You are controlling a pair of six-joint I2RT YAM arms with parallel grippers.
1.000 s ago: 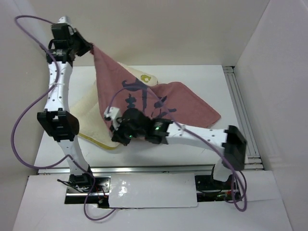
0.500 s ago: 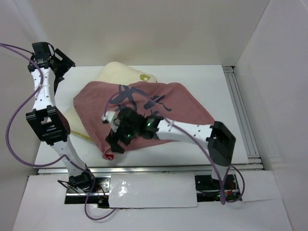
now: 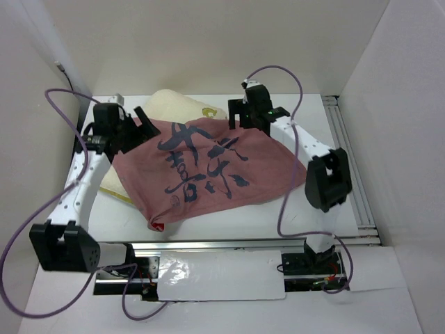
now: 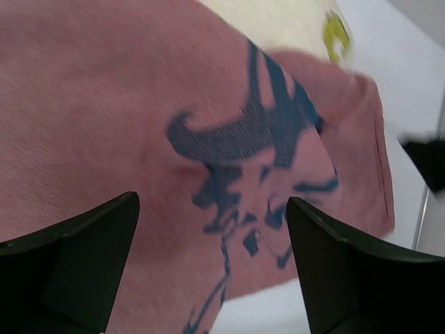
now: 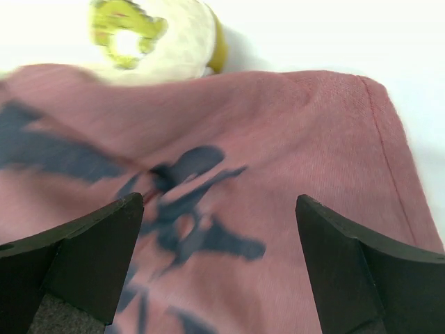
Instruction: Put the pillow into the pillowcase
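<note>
The pillowcase lies spread with its dusty pink side and dark calligraphy up, draped over the cream pillow. The pillow shows at the back with its yellow logo and again at the left edge. My left gripper hovers open over the case's left back corner, holding nothing. My right gripper hovers open over the case's back edge. In the left wrist view the pink pillowcase fills the gap of the left gripper, with the pillow beyond. The right gripper looks down on the pillowcase and the pillow.
White walls enclose the table on three sides. A metal rail runs along the right edge. Purple cables loop above both arms. Bare white tabletop lies in front of the case.
Both grippers opened and let go of the pillowcase, which dropped flat over the pillow. The right arm swung to the back; the left came down beside the case's left edge.
</note>
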